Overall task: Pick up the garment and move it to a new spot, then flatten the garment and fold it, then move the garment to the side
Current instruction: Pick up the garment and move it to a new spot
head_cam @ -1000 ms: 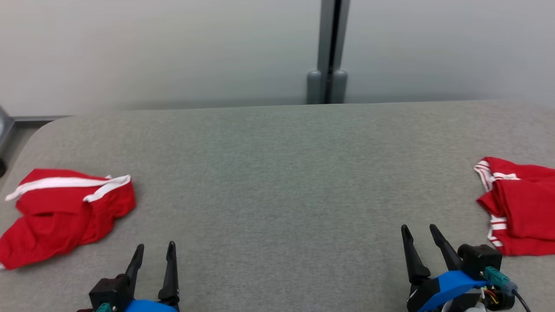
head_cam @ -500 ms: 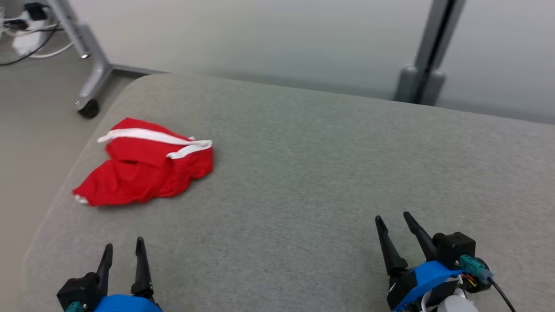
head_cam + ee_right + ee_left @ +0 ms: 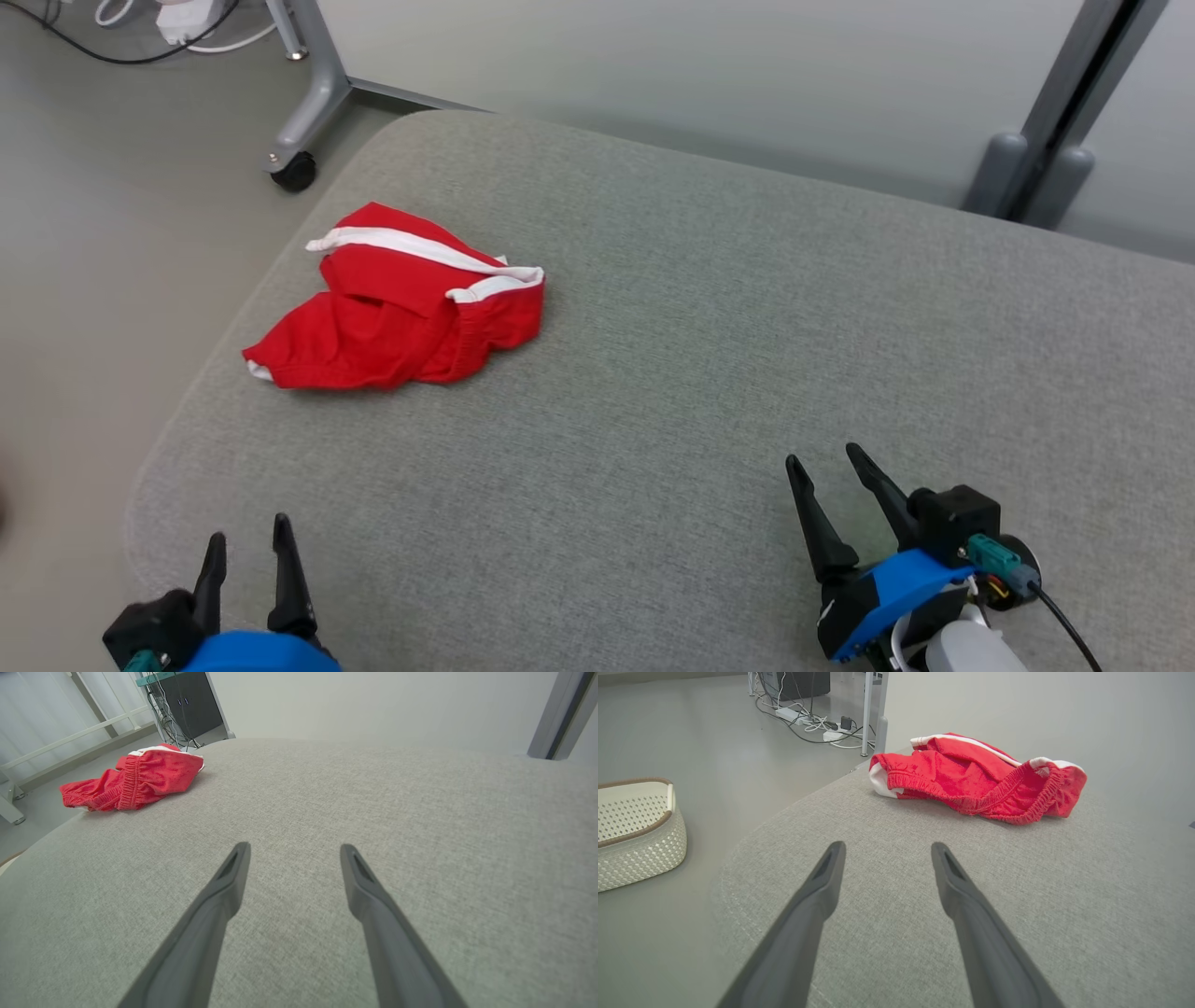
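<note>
The garment (image 3: 401,303) is a crumpled pair of red shorts with white trim, lying near the left edge of the grey padded table (image 3: 709,355). It also shows ahead of my left gripper (image 3: 885,847) as a red heap (image 3: 976,777) and far to the upper left in the right wrist view (image 3: 133,779). In the head view my left gripper (image 3: 247,543) stands open at the lower left, well short of the garment. At the lower right my right gripper (image 3: 826,462) is open too, holding nothing.
A white perforated basket (image 3: 637,830) sits on the floor left of the table. A wheeled stand leg (image 3: 303,140) and cables (image 3: 808,718) lie beyond the table's far left corner. A grey post (image 3: 1046,159) rises behind the table.
The head camera has swung left: the red garment on the left has slid toward the picture's middle, and a second red garment at the right has left the picture. Both grippers remain open.
</note>
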